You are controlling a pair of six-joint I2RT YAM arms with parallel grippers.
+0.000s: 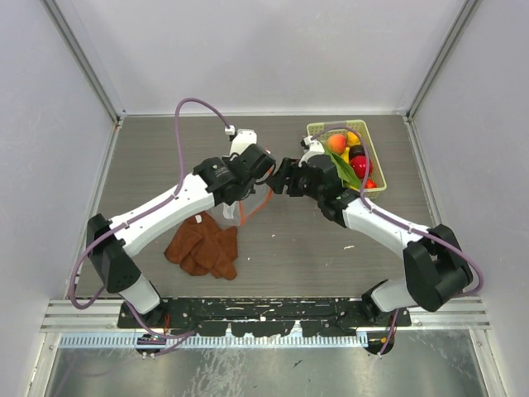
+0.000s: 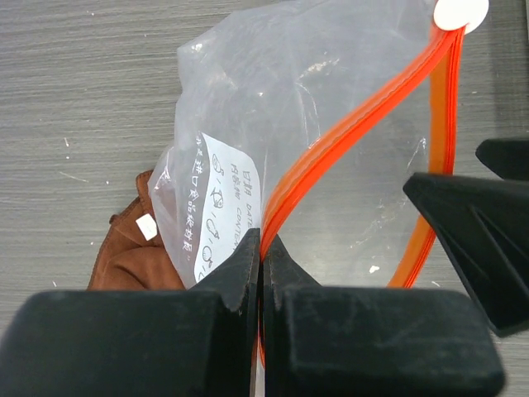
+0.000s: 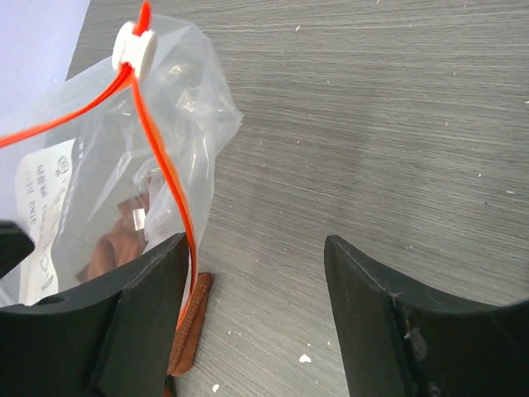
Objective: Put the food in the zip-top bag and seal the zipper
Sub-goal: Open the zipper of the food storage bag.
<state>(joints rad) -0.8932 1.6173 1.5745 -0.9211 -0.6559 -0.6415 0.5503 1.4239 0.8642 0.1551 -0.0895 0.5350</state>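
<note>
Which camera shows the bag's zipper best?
The left wrist view: the zipper runs close and sharp from the shut left gripper up to its white tab. The right wrist view shows a shorter stretch with the tab; the top view shows only a thin orange curve.

Bare table [image 1: 165,157] open at far left and near centre, left gripper [image 2: 262,245] and right gripper [image 3: 256,248] meeting mid-table, zip-top bag [image 2: 314,83] between them, bar the middle, cloth [image 1: 202,248] near left, basket [image 1: 335,124] far right.

Overhead looks down; both close wrist views share the bag [image 2: 331,83].
</note>
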